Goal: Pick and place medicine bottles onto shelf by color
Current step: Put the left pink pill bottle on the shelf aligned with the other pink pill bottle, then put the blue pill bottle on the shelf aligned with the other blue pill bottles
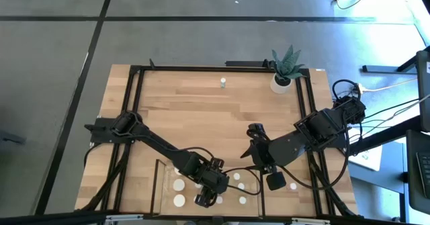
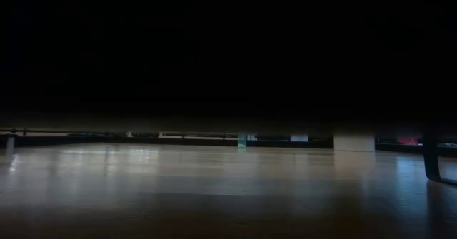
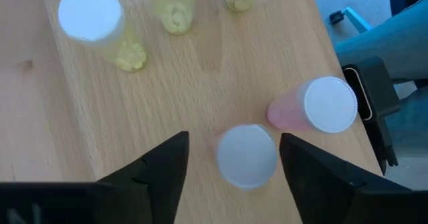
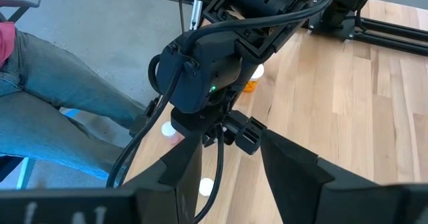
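Down at the near edge of the bench (image 1: 201, 111), the left claw (image 1: 207, 197) hangs over the shelf (image 1: 165, 185), a light-wood board lying along that edge. Its wrist view shows the two dark fingers (image 3: 160, 170) spread apart with a white-capped pink bottle (image 3: 246, 154) standing between them, a gap on each side, so nothing is gripped. Just beside it, toward the shelf's edge, a second pink bottle (image 3: 314, 107) stands (its cap looks a little smaller). Farther along the board are yellow-bodied bottles, one with a broad white cap (image 3: 90, 15) and another only partly seen (image 3: 178, 13).

From above, several white caps dot the shelf around the left claw, such as one (image 1: 179, 200) at the near edge. One lone bottle (image 1: 222, 83) stands well apart near the far edge of the bench, and the potted plant (image 1: 285, 69) sits at the far right corner.

The right claw (image 1: 257, 132) hovers over the middle of the bench, right of the shelf, its fingers (image 4: 294, 164) partly spread and holding nothing. A person's jeans-clad leg (image 4: 47, 90) shows beyond the bench.
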Robot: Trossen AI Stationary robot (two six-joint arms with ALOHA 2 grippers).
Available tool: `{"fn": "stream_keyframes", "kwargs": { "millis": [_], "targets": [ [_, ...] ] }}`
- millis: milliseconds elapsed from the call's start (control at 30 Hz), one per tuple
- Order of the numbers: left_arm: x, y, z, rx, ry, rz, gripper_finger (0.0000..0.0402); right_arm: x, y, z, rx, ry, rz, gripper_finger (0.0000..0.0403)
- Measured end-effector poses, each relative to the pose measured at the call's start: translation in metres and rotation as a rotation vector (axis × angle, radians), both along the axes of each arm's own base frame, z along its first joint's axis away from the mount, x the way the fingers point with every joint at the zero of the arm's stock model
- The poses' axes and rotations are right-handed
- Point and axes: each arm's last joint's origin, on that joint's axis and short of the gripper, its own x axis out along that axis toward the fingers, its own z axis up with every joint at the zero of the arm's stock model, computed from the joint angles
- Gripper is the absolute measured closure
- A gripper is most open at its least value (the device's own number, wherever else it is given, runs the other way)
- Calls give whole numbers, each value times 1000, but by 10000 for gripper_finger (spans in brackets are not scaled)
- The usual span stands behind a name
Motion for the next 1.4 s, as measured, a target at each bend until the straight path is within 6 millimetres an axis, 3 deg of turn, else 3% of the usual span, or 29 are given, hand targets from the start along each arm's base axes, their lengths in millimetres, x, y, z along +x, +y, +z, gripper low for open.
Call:
{"fn": "stream_keyframes", "kwargs": {
  "millis": [267,533,800,1000,1167,1400],
  "targets": [
    [0,1,6,1,-13,7,139,0,0,0,0,0,0,247],
    [-1,2,31,7,-11,3,138,0,0,0,0,0,0,247],
    [-13,13,65,134,14,74,138,0,0,0,0,0,0,247],
    [-33,27,92,165,14,167,137,0,0,0,1,-1,0,247],
    [-61,46,115,272,27,357,137,0,0,0,0,-1,0,247],
    [-83,69,137,308,5,483,136,0,0,0,0,-1,0,247]
  ]
}}
